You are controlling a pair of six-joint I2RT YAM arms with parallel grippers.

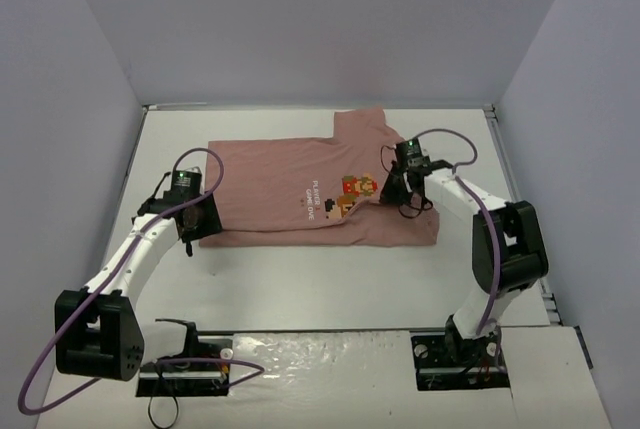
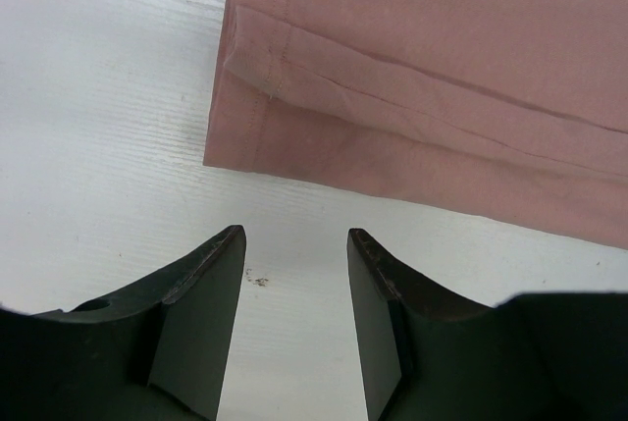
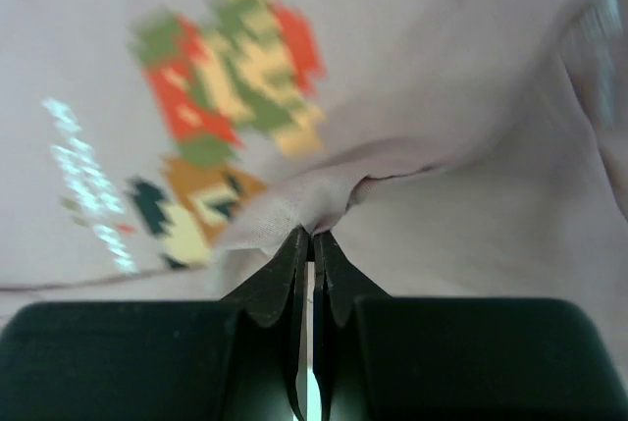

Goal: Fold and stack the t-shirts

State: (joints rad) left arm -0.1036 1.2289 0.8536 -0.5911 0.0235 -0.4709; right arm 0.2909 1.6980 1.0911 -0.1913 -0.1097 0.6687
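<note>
White table (image 1: 300,279) between plain pale-lilac walls (image 1: 320,19), under even light.

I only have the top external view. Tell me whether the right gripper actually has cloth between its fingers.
Observer: Yes. In the right wrist view, the right gripper is shut on a pinched fold of the pink t-shirt, just below the pixel print.
Operator: Now report the left one.
Observer: In the left wrist view, the left gripper is open and holds nothing.
Operator: Say where it sits against the cloth.
Observer: Its fingertips are over bare table, with a strip of table showing between them and the t-shirt's near edge.
</note>
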